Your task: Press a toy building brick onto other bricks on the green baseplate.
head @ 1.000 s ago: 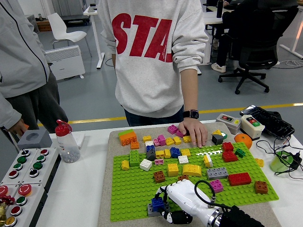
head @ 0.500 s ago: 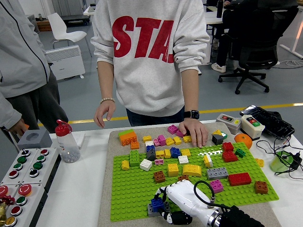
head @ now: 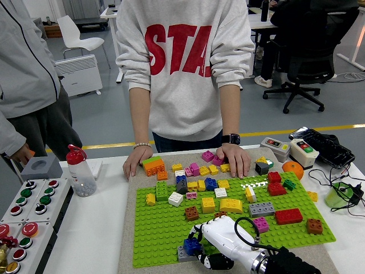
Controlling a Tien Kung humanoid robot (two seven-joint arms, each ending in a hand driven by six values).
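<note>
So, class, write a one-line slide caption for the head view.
Robot's right hand presses a blue brick onto a grey brick on the green baseplate while a person's hands rest at its far edge.

The person's hand with the beaded bracelet [head: 136, 161], out of view at first and then hanging in front of the body, came down onto the table's far edge, just left of the orange bricks [head: 153, 166]. The robot's right hand [head: 212, 242] shifted slightly over the blue brick [head: 190, 246].

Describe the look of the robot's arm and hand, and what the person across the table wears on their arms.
The robot's right hand has a glossy white shell with black fingers, a looped black cable, a metal wrist ring and a black forearm. The person wears long white sweatshirt sleeves, a black watch and a beaded bracelet.
</note>
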